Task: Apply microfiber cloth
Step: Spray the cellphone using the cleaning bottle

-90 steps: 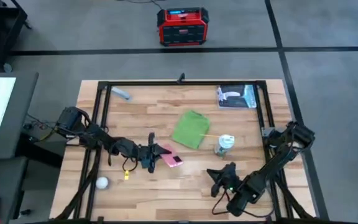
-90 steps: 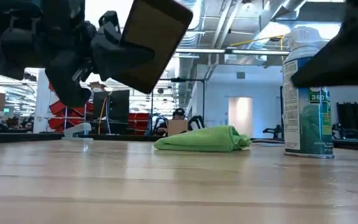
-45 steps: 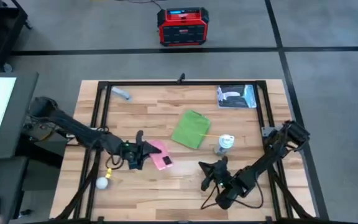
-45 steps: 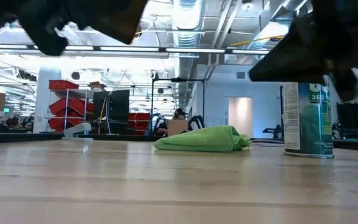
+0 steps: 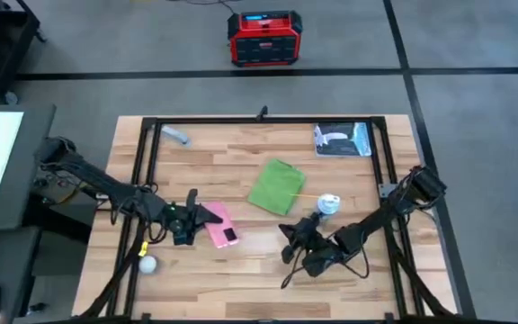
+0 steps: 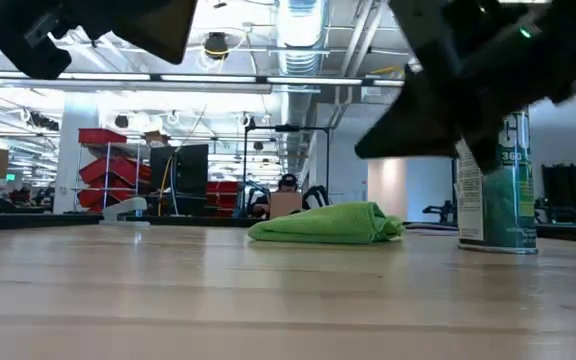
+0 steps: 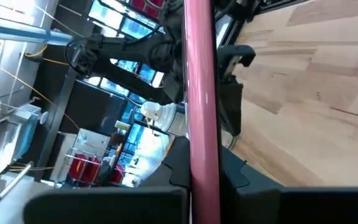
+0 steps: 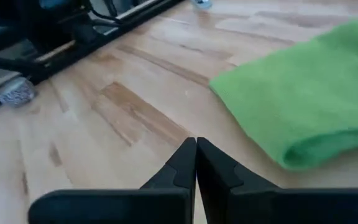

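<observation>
A: Where to find the microfiber cloth [image 5: 275, 186]?

B: Lying on the table [image 5: 241, 279], mid-board, folded over, touched by neither arm. Just beside the spray can [image 5: 327, 206], well apart from the blue-and-white packet [image 5: 342, 139] in the far corner.

A: And the left gripper [image 5: 192, 225]?

B: Clamped on the pink-cased phone [image 5: 216, 225], pinching it by 1 end. Seen edge-on between the fingers in the left wrist view. Probably gripped that way to leave a broad face free for wiping, with the cloth brought over to it.

A: Right gripper [image 5: 286, 243]?

B: Low over the board, near the cloth's closest corner and pointing past it. Both fingers pressed together, nothing between them.

A: So not ready to pick?

B: Not yet, judging by that. Needs to spread the 2 fingers first, then come down on the folded edge, likely the thickest and easiest part to pinch.

A: Risks?

B: Knocking the can, close beside the right arm. Also dragging the soft fabric across the wood instead of lifting it.

A: Progress?

B: Early, by the look of it. Phone in hand, cloth not yet taken.
</observation>
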`<state>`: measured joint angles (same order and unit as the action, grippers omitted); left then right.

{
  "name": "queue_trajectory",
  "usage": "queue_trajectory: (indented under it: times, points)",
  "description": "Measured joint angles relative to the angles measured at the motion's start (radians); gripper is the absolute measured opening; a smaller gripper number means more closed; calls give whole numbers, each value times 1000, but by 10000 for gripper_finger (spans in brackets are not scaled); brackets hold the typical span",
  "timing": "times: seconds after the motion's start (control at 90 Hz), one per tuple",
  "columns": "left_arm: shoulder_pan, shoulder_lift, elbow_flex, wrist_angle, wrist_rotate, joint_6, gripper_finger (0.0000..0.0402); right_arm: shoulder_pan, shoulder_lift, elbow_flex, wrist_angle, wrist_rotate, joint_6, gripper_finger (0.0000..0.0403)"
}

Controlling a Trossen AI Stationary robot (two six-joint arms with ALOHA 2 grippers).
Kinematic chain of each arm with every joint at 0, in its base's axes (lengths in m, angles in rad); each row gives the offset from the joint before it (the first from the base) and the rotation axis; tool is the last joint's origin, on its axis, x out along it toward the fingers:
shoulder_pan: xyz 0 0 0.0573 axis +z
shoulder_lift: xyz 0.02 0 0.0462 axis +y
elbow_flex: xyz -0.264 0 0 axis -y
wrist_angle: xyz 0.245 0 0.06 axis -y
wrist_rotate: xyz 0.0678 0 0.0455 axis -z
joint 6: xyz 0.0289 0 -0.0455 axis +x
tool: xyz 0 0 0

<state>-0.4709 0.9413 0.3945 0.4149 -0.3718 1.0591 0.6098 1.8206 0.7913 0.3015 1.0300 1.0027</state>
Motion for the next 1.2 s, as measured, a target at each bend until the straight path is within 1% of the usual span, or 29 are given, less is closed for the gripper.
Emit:
queue_trajectory:
  times: [0.078,0.167,0.278,0.356,0.5,0.633,0.711,0.822,1.011,1.122,1.2]
  points:
    - [0,0,-5,-1,-1,-9,2,32,0,-37,14,4,66,0]
    - [0,0,-5,-1,-1,-19,2,74,0,-56,-57,13,172,0]
    - [1,0,-5,4,-1,-20,2,120,-2,-61,-136,14,240,0]
    - [1,0,-5,7,-1,-25,2,142,-2,-61,-245,14,334,0]
    - [1,0,-5,24,-1,-27,2,157,-2,-61,-505,15,544,0]
    - [1,0,-5,33,-1,-27,2,148,-2,-61,-703,18,659,0]
    - [7,0,-5,44,-1,-32,2,131,-2,-69,-778,37,707,0]
    - [29,1,-5,43,-2,-50,2,99,-2,-116,-803,78,757,0]
    - [47,1,-5,43,-3,-54,2,21,-2,-199,-796,75,808,0]
    - [50,1,-5,43,-3,-53,2,-13,-2,-229,-750,76,839,0]
    - [50,1,-5,43,-3,-53,2,-6,-1,-236,-648,96,819,0]
